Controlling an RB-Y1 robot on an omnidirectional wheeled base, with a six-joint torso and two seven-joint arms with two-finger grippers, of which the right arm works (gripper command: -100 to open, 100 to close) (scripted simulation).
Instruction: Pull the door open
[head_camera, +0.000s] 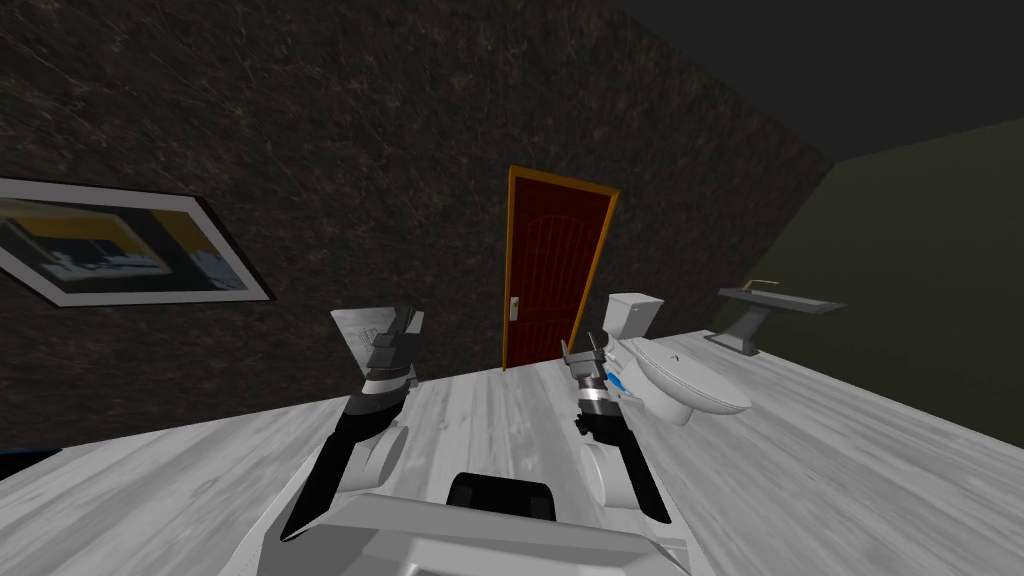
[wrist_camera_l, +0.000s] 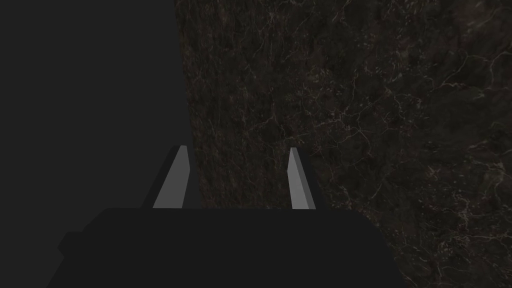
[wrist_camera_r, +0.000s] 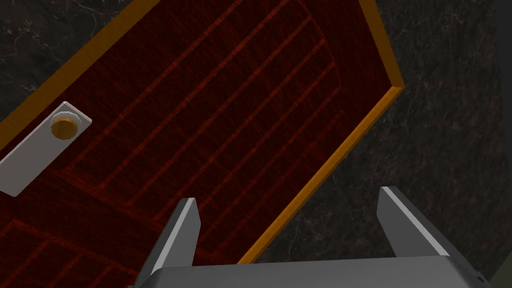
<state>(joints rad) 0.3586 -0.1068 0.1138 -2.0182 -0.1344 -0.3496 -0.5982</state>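
Door (head_camera: 555, 270) dark red, orange frame, set in dark veined wall (head_camera: 350, 150) across pale plank floor (head_camera: 480, 410), well apart from me. Looks shut, flush in frame, though hard to be sure from this range. Round gold knob (wrist_camera_r: 63, 127) on pale plate (wrist_camera_r: 30, 155) at door's left edge in head view. My right gripper (wrist_camera_r: 289, 200) points at door, fingers spread wide, holding nothing. My left gripper (wrist_camera_l: 237, 150) raised alongside, fingers apart, empty. White toilet (head_camera: 680, 385) right of door, sink (head_camera: 775, 300) beyond it.

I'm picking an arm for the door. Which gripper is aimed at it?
The right gripper: its wrist view shows the dark red door and knob; the left gripper faces the dark marbled wall.
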